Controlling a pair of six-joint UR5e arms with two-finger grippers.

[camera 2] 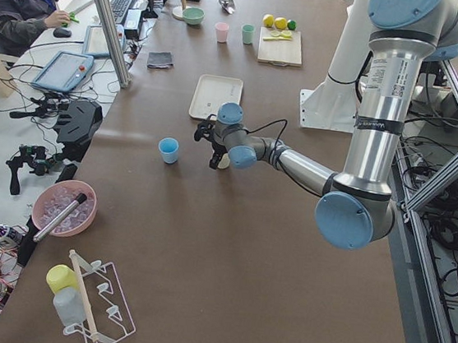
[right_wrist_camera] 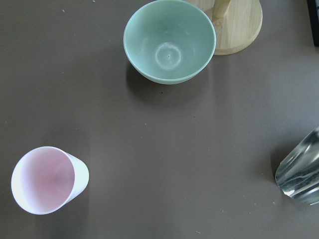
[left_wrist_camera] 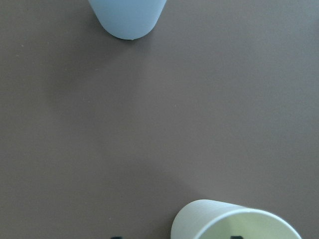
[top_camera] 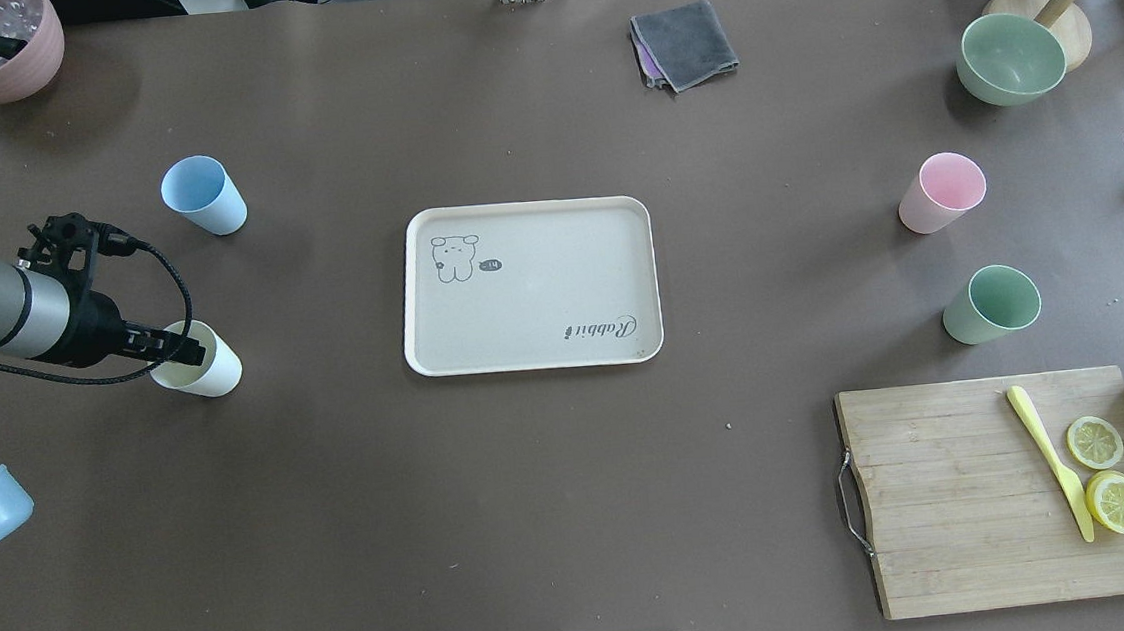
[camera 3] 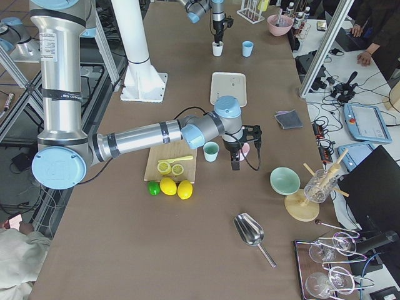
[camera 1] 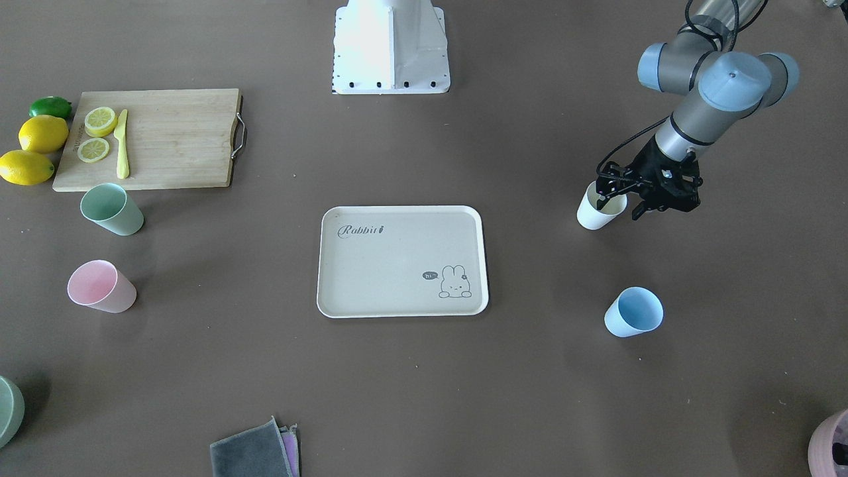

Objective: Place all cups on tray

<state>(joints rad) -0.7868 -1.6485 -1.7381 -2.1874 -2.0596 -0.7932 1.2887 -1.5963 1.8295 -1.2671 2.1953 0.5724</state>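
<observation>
Cups: all four stood upright on the table (top_camera: 538, 518), none on the tray (top_camera: 535, 358).
White cup (top_camera: 218, 375): on the robot's left, well apart from the tray.
Left gripper (top_camera: 188, 347): at the white cup's rim with its fingers spread. One finger seemed to dip inside the cup and the other sat outside the wall, which was not yet pinched.
Blue cup (top_camera: 203, 195): near the white cup, farther from the robot, and not touching it.
Tray: mid-table, between the two pairs of cups.
Pink cup (top_camera: 940, 191) and green cup (top_camera: 990, 304): on the robot's right, with the green one nearer the board (top_camera: 957, 495).
Right gripper (camera 3: 235, 161): raised well above the table, away from the pink cup, seen only from the side. Its fingers were spread.
</observation>
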